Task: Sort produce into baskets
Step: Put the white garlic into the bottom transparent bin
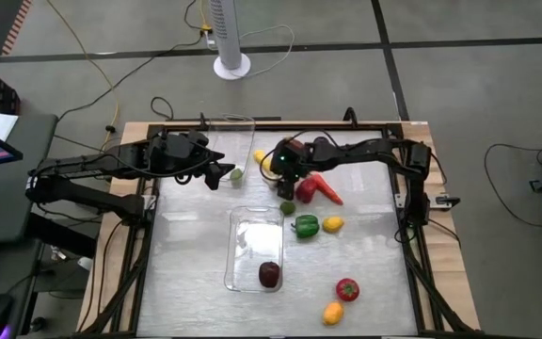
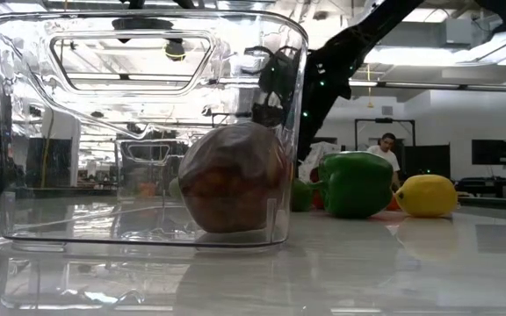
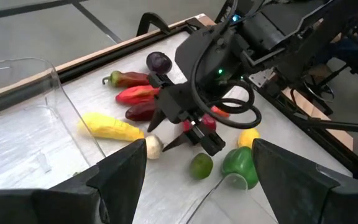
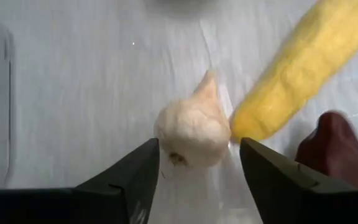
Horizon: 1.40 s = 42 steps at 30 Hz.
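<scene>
Right gripper (image 4: 199, 165) spread wide, straddling garlic bulb (image 4: 193, 132) beside yellow corn (image 4: 303, 71). Left gripper (image 3: 197, 165) wide, empty, near far basket (image 1: 231, 125).

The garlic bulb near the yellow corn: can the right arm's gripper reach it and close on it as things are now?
Probably yes. The right gripper is open, with the garlic bulb sitting between its fingers and nothing over it. The yellow corn touches or nearly touches the bulb on one side, so a finger might brush it.
</scene>
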Available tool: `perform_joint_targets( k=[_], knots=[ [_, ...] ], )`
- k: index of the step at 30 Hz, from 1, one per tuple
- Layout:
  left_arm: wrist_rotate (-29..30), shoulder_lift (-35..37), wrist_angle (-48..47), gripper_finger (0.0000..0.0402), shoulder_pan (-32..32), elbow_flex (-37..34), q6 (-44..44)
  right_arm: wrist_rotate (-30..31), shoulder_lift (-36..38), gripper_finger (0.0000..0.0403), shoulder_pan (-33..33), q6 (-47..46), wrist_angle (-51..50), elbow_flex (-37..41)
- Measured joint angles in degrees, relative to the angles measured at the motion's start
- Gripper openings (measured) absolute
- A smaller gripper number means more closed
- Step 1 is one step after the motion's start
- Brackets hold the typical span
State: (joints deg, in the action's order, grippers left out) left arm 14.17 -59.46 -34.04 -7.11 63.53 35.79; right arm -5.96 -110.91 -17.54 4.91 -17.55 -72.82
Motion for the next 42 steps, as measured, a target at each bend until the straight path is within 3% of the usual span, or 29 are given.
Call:
perform_joint_targets(
  k=[10, 15, 20, 34, 37, 42],
  knots=[
    [-0.02, 0.0, 0.0, 0.0277, -0.02, -0.02, 0.41, 1.49, -0.41, 0.0345, 1.45, -0.79, 5.1, -0.94],
    [-0.45, 0.0, 0.0, 0.0277, -0.02, -0.04, 0.49, 1.26, -4.17, 0.0356, 1.37, -1.98, 6.08, -0.92],
    [-1.51, -0.01, -0.59, 0.0277, 0.0, -0.04, 0.86, 2.26, -4.71, 0.0325, 2.13, -3.21, 3.14, -0.95],
    [-1.24, -0.02, -3.06, 0.0277, 0.02, -0.04, 0.07, 2.49, -3.74, 0.0167, 2.09, -1.93, 1.88, -1.53],
    [-1.41, -0.02, -4.26, 0.0277, 0.02, -0.04, 0.04, 2.49, -1.78, 0.0158, 2.09, -1.57, -2.71, -4.36],
    [-1.47, 0.0, -6.97, 0.0277, 0.02, -0.04, -0.65, 0.68, 3.35, 0.0181, 1.99, 2.41, -10.58, -11.18]
  ],
)
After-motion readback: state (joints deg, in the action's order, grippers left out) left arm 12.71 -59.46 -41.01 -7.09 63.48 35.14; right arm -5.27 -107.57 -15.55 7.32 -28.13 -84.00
